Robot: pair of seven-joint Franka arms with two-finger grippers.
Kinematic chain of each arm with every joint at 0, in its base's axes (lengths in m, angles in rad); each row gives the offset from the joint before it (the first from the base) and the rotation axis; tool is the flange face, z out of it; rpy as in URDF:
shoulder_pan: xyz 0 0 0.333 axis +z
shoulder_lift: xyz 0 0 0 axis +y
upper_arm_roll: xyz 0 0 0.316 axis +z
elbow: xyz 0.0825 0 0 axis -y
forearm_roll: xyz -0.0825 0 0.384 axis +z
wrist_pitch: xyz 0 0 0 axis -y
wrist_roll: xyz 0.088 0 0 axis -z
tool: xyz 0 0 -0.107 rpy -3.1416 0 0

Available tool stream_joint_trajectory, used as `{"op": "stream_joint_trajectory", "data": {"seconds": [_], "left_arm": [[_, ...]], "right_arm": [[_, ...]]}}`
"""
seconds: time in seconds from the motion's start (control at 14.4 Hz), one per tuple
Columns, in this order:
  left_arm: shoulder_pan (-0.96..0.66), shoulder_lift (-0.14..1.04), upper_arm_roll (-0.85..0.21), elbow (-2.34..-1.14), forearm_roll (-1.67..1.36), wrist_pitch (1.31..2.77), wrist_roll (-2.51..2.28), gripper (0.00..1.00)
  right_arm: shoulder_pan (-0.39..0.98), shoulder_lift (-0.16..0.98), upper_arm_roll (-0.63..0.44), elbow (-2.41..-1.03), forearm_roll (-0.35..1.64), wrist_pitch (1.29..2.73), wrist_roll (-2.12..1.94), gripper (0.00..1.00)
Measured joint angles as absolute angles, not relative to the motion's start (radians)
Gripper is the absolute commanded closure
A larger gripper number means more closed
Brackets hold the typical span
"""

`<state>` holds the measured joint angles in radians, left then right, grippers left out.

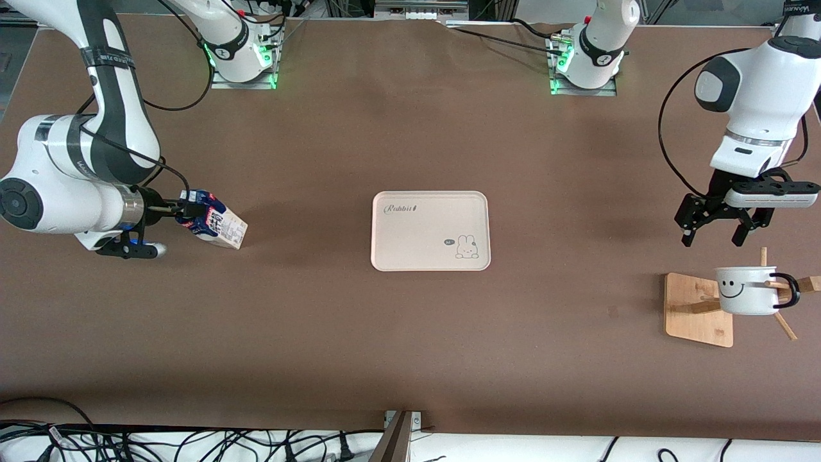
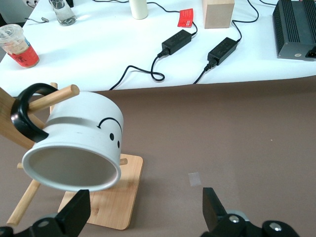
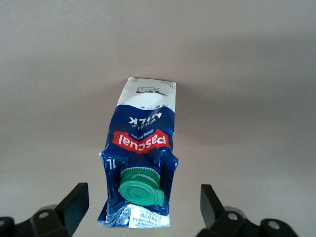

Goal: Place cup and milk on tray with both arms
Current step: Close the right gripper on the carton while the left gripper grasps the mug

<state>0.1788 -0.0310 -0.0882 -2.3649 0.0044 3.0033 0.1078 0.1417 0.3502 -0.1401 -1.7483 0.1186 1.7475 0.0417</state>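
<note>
Blue-and-white milk (image 1: 215, 226) at the right arm's end of the bench (image 1: 410, 346), standing upright, green screw cap (image 3: 141, 186) turned toward the right hand (image 1: 191, 210). Right hand level with the carton's gabled top, fingers (image 3: 74, 205) spread wide on either side of it and touching nothing. White cup (image 1: 746, 290) with black smiley and handle hung by that handle on a peg of a bamboo rack (image 1: 696, 314) at the left arm's end of the bench, nearer the front camera than the tray. Left hand (image 1: 713, 234) released, fingers apart, poised over bare bench just beside the rack, with the cup's mouth facing it in the left wrist view. Cream tray (image 1: 423, 224) at mid-bench, well apart from both items and carrying nothing. Step in hand, as judged: the reach for each item, neither one grasped. Next move, as judged: closing the right hand squarely on the carton's top without squashing the gable, and bringing the left hand onto the cup's wall or rim, then sliding the handle off the peg before any carry to the tray. Legible writing: "Rabbit" in one corner of the tray; "Pascual" in white on a red band across the carton, with "MILK" beside it, both seen upside down from the right wrist.
</note>
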Motion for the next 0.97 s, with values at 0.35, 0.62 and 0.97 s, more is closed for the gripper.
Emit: {"op": "stream_joint_trajectory", "data": {"seconds": [0.35, 0.62, 0.97], "left_arm": [[0.179, 0.018, -0.074, -2.360, 0.022, 3.059, 0.114, 0.00], [0.179, 0.068, -0.065, -2.304, 0.033, 3.065, 0.148, 0.00], [0.179, 0.148, -0.063, -2.221, 0.033, 3.065, 0.173, 0.00]], "right_arm": [[0.142, 0.351, -0.140, -1.758, 0.119, 1.749, 0.043, 0.00], [0.142, 0.358, -0.140, -1.765, 0.124, 1.765, 0.055, 0.00], [0.135, 0.367, -0.141, -1.767, 0.176, 1.784, 0.121, 0.00]]}}
